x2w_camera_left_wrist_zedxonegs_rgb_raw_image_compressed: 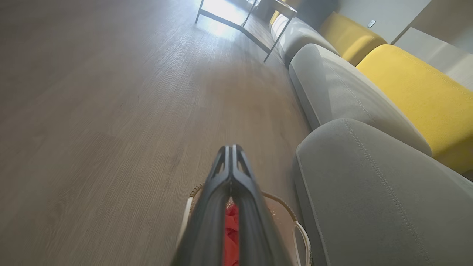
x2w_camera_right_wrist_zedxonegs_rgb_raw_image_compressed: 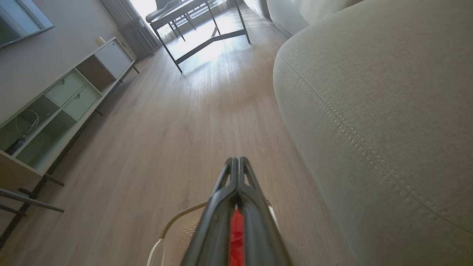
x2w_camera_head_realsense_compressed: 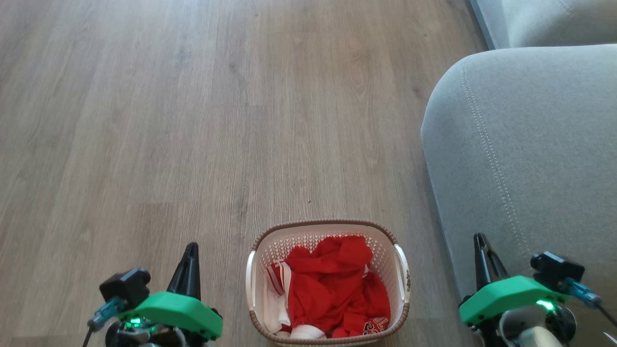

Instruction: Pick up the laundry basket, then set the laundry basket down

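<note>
The laundry basket (x2w_camera_head_realsense_compressed: 328, 227) stands on the wooden floor at the bottom middle of the head view, cream-white with perforated walls, a brown braided rim and white side handles, holding red and white clothing. My left gripper (x2w_camera_head_realsense_compressed: 191, 246) is shut and empty, to the basket's left, apart from it. My right gripper (x2w_camera_head_realsense_compressed: 479, 237) is shut and empty, to the basket's right in front of the sofa arm. In the left wrist view the shut left gripper (x2w_camera_left_wrist_zedxonegs_rgb_raw_image_compressed: 231, 147) is seen over the basket (x2w_camera_left_wrist_zedxonegs_rgb_raw_image_compressed: 284, 206). In the right wrist view the shut right gripper (x2w_camera_right_wrist_zedxonegs_rgb_raw_image_compressed: 237, 159) covers part of the basket (x2w_camera_right_wrist_zedxonegs_rgb_raw_image_compressed: 177, 218).
A grey sofa (x2w_camera_head_realsense_compressed: 525, 144) stands close along the right of the basket, with yellow back cushions (x2w_camera_left_wrist_zedxonegs_rgb_raw_image_compressed: 414, 79). A metal-legged table (x2w_camera_right_wrist_zedxonegs_rgb_raw_image_compressed: 199, 22) is far ahead, and a low white shelf unit (x2w_camera_right_wrist_zedxonegs_rgb_raw_image_compressed: 55, 107) lines the left wall. Wooden floor (x2w_camera_head_realsense_compressed: 193, 120) stretches ahead and left.
</note>
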{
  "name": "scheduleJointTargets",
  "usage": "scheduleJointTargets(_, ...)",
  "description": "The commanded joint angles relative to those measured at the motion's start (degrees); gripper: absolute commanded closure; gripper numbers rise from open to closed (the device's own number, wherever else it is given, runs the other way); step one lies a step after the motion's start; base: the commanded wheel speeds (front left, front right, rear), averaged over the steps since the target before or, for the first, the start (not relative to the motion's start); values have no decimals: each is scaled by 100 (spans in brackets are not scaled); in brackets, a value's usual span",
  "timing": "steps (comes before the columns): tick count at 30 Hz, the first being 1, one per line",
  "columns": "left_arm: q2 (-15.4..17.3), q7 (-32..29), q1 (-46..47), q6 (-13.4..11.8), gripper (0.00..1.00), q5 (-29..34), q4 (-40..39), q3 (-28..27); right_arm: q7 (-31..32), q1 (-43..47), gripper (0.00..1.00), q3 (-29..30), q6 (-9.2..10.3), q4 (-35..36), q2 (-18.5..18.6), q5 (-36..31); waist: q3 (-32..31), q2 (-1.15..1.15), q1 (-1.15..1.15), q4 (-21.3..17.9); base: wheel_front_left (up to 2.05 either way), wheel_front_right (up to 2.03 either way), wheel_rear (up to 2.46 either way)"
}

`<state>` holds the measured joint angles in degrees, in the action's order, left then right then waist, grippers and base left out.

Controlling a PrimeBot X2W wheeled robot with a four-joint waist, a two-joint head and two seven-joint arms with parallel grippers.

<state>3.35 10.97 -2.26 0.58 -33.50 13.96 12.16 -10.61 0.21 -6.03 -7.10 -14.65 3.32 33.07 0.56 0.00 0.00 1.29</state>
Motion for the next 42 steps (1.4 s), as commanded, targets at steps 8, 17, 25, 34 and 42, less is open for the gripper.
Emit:
scheduleJointTargets(8, 67, -128, 371, 83, 100, -571, -145, -234, 124, -320, 100, 83, -11, 163, 83, 580, -3, 0, 0, -10, 0, 0, 0)
scheduleJointTargets(17, 79, -265, 415, 145, 100, -1136, -135, -367, 257, -350, 100, 167, -14, 155, 95, 1149, -6, 0, 0, -22, 0, 0, 0)
scheduleJointTargets(25, 87, -390, 455, 200, 100, -1633, -123, -488, 379, -376, 100, 246, -16, 148, 102, 1650, -9, 0, 0, -33, 0, 0, 0)
scheduleJointTargets(34, 93, -518, 495, 254, 100, -2127, -111, -613, 503, -403, 100, 329, -19, 140, 107, 2147, -13, 0, 0, -44, 0, 0, 0)
scheduleJointTargets(42, 96, -648, 536, 309, 100, -2617, -97, -740, 629, -429, 100, 414, -21, 132, 110, 2641, -16, 0, 0, -54, 0, 0, 0)
